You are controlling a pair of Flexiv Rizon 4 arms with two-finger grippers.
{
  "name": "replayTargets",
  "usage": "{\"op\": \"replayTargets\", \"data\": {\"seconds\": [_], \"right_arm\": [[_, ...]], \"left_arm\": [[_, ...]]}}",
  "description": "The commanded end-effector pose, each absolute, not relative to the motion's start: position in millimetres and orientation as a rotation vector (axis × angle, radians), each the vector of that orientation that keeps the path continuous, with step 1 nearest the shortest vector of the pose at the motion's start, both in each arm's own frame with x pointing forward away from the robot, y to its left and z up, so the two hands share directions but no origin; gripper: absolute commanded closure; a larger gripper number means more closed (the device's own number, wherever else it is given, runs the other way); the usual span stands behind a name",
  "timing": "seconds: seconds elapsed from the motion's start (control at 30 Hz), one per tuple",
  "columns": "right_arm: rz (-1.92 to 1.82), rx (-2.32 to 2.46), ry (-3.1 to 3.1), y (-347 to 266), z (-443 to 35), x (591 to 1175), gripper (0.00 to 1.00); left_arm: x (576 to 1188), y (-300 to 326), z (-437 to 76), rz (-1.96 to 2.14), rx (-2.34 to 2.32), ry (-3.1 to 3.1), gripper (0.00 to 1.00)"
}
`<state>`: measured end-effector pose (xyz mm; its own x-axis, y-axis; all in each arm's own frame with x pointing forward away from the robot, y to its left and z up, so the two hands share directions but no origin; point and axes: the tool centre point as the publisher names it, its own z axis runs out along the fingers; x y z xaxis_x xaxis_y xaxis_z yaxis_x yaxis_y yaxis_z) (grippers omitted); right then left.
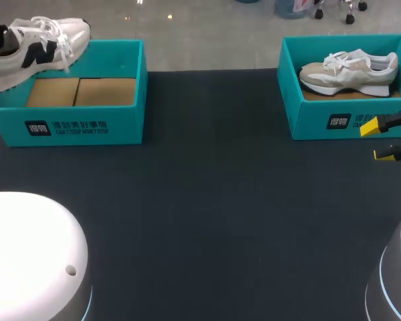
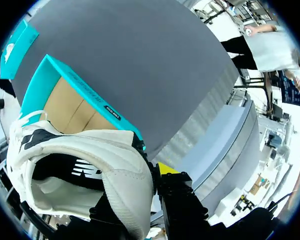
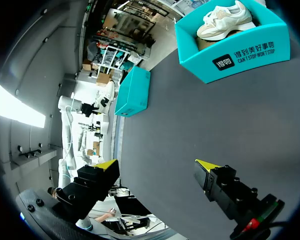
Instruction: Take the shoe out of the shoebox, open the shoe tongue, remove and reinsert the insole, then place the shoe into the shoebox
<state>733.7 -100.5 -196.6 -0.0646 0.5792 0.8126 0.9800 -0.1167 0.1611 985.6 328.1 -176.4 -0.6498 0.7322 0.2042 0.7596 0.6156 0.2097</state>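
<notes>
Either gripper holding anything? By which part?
Left gripper holds the shoe by its heel collar; right gripper is open and empty.

Seeing a dark surface (image 1: 207, 200) bearing two open teal boxes directly: one shoebox (image 1: 314, 120) sitting just ahead of the right pincer (image 1: 379, 140), the other shoebox (image 1: 120, 127) resting well apart, far off to that pincer's left side.

Matt, dark table (image 1: 207, 200). Smooth teal card left box (image 1: 123, 127) and right box (image 1: 307, 120), floors bare brown card. White mesh, cloth-laced left shoe (image 1: 40, 47). Beige suede-like, white-soled right shoe (image 1: 351, 72).
</notes>
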Motion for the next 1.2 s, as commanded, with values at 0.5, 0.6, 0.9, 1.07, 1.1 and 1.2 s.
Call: {"op": "replayTargets", "data": {"seconds": [0.5, 0.6, 0.9, 1.07, 1.1, 1.2], "right_arm": [[-1.068, -1.729, -1.669, -100, -196, 732, 0.0], [-1.068, -1.729, -1.669, -100, -196, 732, 0.0], [-1.068, -1.729, -1.669, -100, -196, 732, 0.0], [-1.068, -1.729, -1.669, -100, -196, 732, 0.0], [-1.068, -1.729, -1.669, -100, -196, 732, 0.0], [-1.068, -1.729, -1.669, -100, -196, 732, 0.0]], "left_arm": [[993, 330, -182, -0.463, -1.874, -2.396, 1.0], [1003, 331, -184, -0.431, -1.883, -2.402, 1.0], [1034, 340, -189, -0.438, -1.977, -2.318, 1.0], [1053, 341, -201, -0.497, -1.996, -2.275, 1.0], [1054, 340, -203, -0.517, -2.01, -2.269, 1.0], [1059, 336, -216, -0.54, -2.025, -2.28, 1.0]]}}
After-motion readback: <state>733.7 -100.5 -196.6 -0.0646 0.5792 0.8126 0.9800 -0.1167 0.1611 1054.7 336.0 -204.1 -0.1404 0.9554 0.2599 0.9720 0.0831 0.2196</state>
